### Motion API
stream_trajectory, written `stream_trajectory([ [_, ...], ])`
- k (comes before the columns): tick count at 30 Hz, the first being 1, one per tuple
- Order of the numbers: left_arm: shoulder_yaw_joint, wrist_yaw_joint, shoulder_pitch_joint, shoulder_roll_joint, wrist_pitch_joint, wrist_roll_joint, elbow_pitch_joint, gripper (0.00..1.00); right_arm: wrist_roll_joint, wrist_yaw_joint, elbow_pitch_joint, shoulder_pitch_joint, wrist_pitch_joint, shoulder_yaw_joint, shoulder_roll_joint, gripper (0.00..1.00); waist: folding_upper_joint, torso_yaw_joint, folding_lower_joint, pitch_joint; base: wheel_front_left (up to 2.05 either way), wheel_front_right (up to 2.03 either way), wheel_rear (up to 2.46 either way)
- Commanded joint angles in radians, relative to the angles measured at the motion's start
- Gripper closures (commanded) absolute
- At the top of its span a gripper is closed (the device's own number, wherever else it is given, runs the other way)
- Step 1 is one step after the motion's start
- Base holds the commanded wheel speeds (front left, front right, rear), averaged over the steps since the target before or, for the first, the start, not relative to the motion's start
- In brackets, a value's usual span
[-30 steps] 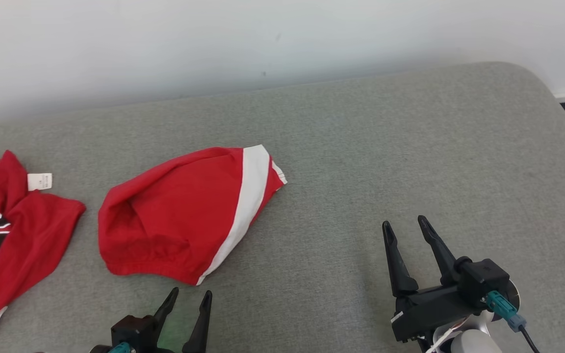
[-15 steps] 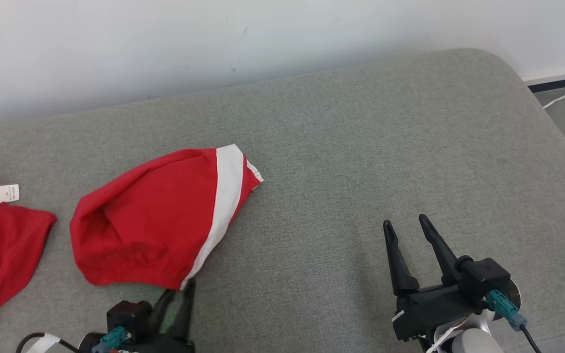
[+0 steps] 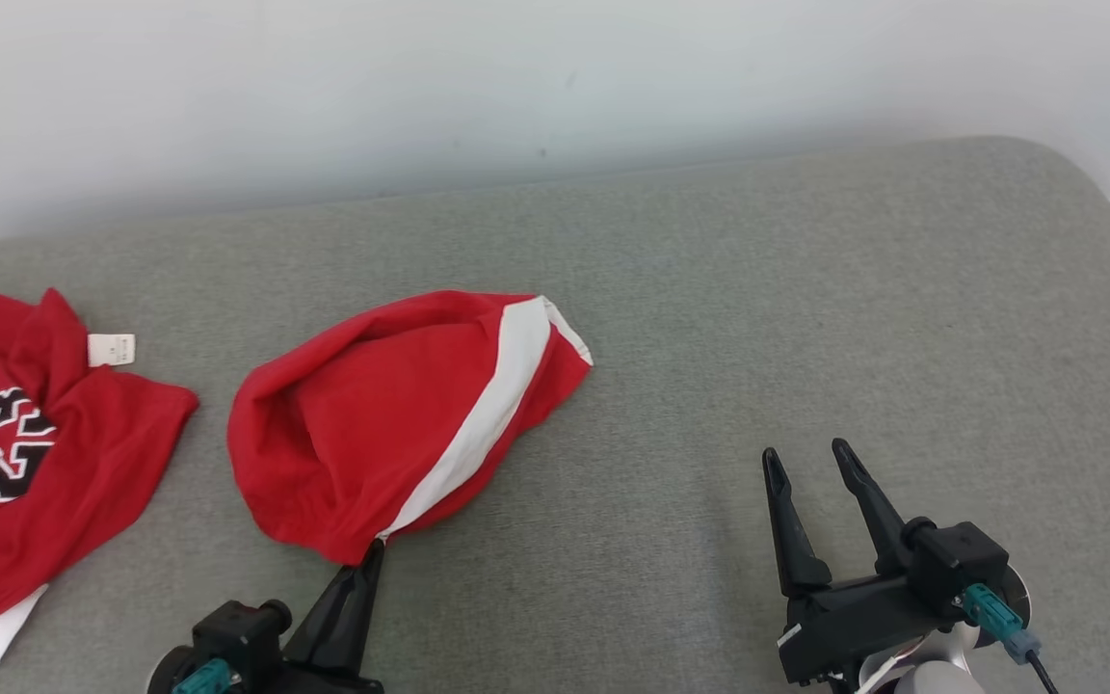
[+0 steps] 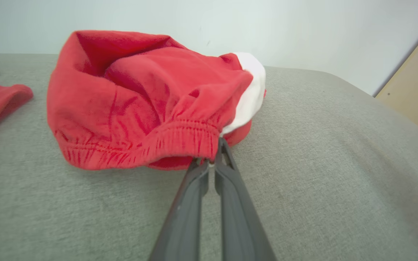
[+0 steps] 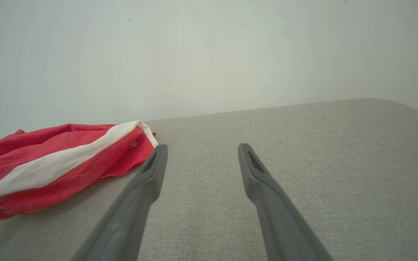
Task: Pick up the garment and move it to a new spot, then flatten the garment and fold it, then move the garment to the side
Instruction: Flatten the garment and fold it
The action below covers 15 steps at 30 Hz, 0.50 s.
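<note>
A pale wall (image 3: 516, 77) runs behind a grey padded surface (image 3: 806, 289) with a rounded far corner. The garment, a pair of red shorts (image 3: 391, 414) with a white side stripe, lies bunched on the left half of the surface, its elastic waistband towards the robot and the stripe running from the near edge up to the far right corner.

The left claw (image 3: 374, 554) is closed tight on the near edge of the shorts. In the left wrist view, its fingertips (image 4: 212, 159) pinch the gathered waistband just where the red fabric meets the white stripe, and the shorts (image 4: 140, 108) rise in a loose mound beyond them.

The right claw (image 3: 806, 453) sits well apart on the right, its fingers spread wide and holding nothing, over bare grey fabric. In its own wrist view, the right claw (image 5: 202, 146) points at the wall, with the shorts (image 5: 49, 163) off to the left.

A red jersey (image 3: 25, 453) with black and white numbers and a small white tag (image 3: 112, 349) lies crumpled at the far left, apart from the shorts.
</note>
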Motion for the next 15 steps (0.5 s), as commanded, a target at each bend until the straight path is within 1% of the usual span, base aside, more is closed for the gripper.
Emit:
stream_trajectory([
  [1, 0.004, 0.002, 0.017, 0.011, 0.005, -0.006, -0.014, 1.0, 0.004, 0.001, 0.002, 0.014, -0.003, 0.0, 0.0, 0.0, 0.0, 0.03, 0.0, -0.018, 0.0, 0.0, 0.0],
  [5, 0.015, 0.014, 0.068, 0.053, 0.062, -0.016, -0.116, 1.0, 0.002, 0.001, 0.003, 0.021, -0.003, -0.004, 0.004, 0.0, 0.0, 0.06, 0.0, -0.028, 0.0, 0.0, 0.0],
  [9, 0.046, 0.047, 0.122, 0.088, 0.103, -0.028, -0.21, 1.0, 0.003, 0.001, 0.004, 0.023, -0.003, -0.008, 0.004, 0.0, 0.0, 0.082, 0.0, -0.029, 0.0, 0.0, 0.0],
  [12, 0.072, 0.062, 0.16, 0.116, 0.124, -0.035, -0.24, 1.0, 0.003, 0.001, 0.006, 0.02, -0.003, -0.004, 0.005, 0.0, 0.0, 0.09, 0.0, -0.028, 0.0, 0.0, 0.0],
  [14, 0.085, 0.071, 0.178, 0.121, 0.13, -0.047, -0.259, 1.0, 0.005, 0.001, 0.007, 0.018, -0.003, -0.004, 0.003, 0.0, 0.0, 0.093, 0.0, -0.026, 0.0, 0.0, 0.0],
  [15, 0.089, 0.07, 0.19, 0.131, 0.138, -0.05, -0.261, 1.0, 0.006, 0.001, 0.007, 0.017, -0.003, -0.003, 0.002, 0.0, 0.0, 0.094, 0.0, -0.025, 0.0, 0.0, 0.0],
])
